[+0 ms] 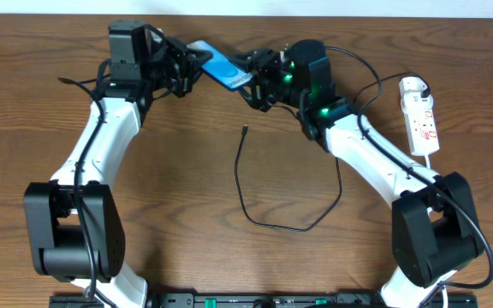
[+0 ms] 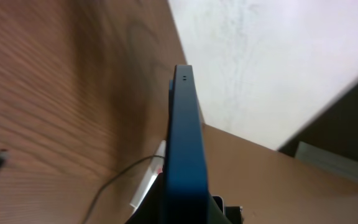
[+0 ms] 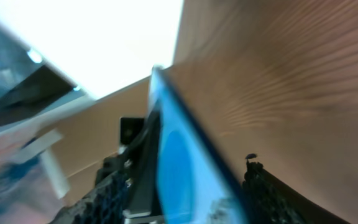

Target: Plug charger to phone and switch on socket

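**Phone aloft; charger not in phone; socket untouched**

We find the phone (image 1: 221, 68) lifted at upper centre, gripped by the left hand (image 1: 187, 67). The right hand (image 1: 257, 83) straddles its other end; it is not clamping. The charger's free end lies loose on the worktop (image 1: 187, 197). The socket (image 1: 421, 120) sits far right, unswitched as far as we judge.

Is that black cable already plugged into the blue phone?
No, the charger ends in a bare plug tip lying on the table, well apart from the phone.
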`<action>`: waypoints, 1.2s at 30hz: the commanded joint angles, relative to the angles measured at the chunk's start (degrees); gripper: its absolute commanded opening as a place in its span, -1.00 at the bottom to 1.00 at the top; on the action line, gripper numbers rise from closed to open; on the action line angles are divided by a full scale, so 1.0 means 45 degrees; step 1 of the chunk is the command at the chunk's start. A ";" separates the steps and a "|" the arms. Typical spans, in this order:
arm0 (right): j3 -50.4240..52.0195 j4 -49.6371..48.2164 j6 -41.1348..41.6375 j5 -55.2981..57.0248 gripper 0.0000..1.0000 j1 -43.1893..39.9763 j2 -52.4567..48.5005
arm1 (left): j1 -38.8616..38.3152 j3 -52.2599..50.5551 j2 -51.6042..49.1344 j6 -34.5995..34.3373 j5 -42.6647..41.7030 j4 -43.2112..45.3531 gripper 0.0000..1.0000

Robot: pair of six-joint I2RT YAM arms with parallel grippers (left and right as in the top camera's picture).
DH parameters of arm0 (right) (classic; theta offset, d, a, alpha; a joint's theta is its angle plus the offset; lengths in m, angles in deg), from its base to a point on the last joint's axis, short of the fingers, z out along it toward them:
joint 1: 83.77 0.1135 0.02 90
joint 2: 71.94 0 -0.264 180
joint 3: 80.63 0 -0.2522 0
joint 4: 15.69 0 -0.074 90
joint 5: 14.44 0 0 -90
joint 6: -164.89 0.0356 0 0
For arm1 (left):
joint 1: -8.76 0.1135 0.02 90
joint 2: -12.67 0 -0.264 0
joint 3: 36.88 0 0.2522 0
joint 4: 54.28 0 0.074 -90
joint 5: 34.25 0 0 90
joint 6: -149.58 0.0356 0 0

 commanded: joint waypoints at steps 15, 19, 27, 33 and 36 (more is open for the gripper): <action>-0.0112 0.5450 -1.0389 0.0228 0.99 -0.2948 0.0058 | 0.1404 0.0189 0.0034 0.4789 -0.2633 -0.2123 -0.85; -0.0112 0.6193 -1.1016 0.0233 0.99 -0.3196 0.0058 | 0.1404 0.0189 0.0034 0.4789 -0.2676 -0.2127 -0.85; -0.0112 0.6411 -1.2852 0.0379 0.82 -0.2633 0.0029 | 0.1467 0.0189 0.0034 0.6586 -0.3419 -0.1919 -0.85; -0.0107 0.6494 -1.3163 0.0894 0.68 -0.1637 -0.0131 | 0.2331 0.0189 0.0034 0.6980 -0.4643 -0.1870 -0.85; -0.0112 0.6489 -1.3158 0.1209 0.64 -0.1103 -0.0248 | 0.3084 0.0189 0.0034 0.6795 -0.5362 -0.1821 -0.85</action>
